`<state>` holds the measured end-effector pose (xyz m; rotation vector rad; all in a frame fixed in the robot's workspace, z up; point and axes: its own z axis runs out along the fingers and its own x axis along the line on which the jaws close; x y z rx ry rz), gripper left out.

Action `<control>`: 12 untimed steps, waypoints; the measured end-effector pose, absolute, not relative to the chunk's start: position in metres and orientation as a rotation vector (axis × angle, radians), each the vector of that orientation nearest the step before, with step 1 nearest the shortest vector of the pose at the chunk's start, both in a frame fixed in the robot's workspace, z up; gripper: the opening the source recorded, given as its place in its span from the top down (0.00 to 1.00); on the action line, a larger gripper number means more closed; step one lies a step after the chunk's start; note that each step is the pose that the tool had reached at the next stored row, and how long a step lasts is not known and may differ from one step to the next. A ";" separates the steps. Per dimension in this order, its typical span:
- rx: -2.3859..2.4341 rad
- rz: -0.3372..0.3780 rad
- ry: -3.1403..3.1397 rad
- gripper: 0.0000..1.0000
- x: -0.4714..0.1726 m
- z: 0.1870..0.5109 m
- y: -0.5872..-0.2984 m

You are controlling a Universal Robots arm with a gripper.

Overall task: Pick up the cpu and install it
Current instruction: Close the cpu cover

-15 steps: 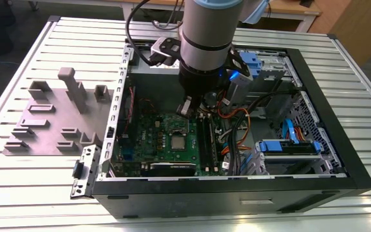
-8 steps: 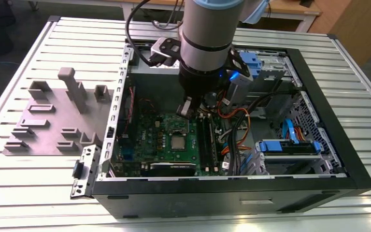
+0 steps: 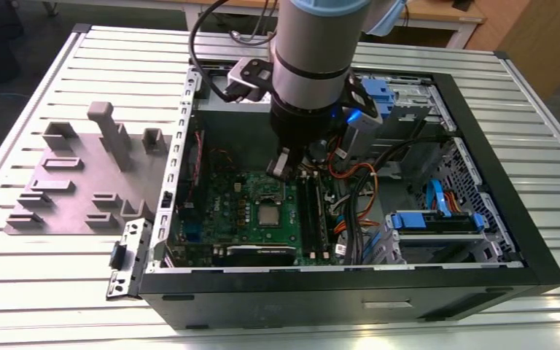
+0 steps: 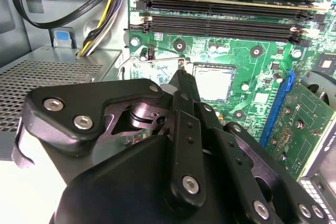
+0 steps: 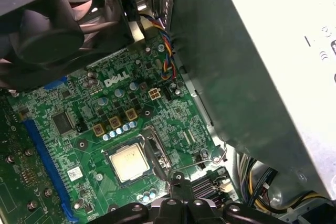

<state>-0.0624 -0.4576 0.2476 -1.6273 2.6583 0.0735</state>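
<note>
Arm reaches straight down into the open computer case (image 3: 513, 251), tool (image 4: 185, 80) hovering just beside the socket, fingers pinched together, holding nothing. One cpu (image 5: 129, 162) sits in the motherboard (image 3: 231, 211) socket.

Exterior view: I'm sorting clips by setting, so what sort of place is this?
Probably a robotics lab or test bench: an open computer case lies on a slatted aluminium table beside a grey fixture plate, with the arm above the motherboard.
</note>
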 end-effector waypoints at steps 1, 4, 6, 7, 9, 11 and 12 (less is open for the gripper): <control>-1.627 0.074 2.658 0.89 -0.062 0.248 -0.458; -1.627 0.074 2.658 0.89 -0.062 0.248 -0.459; -1.627 0.073 2.658 0.89 -0.062 0.248 -0.459; -1.627 0.073 2.658 0.89 -0.062 0.248 -0.459; -1.627 0.073 2.658 0.89 -0.062 0.248 -0.460; -1.627 0.073 2.658 0.89 -0.062 0.248 -0.460; -1.627 0.074 2.658 0.89 -0.062 0.248 -0.461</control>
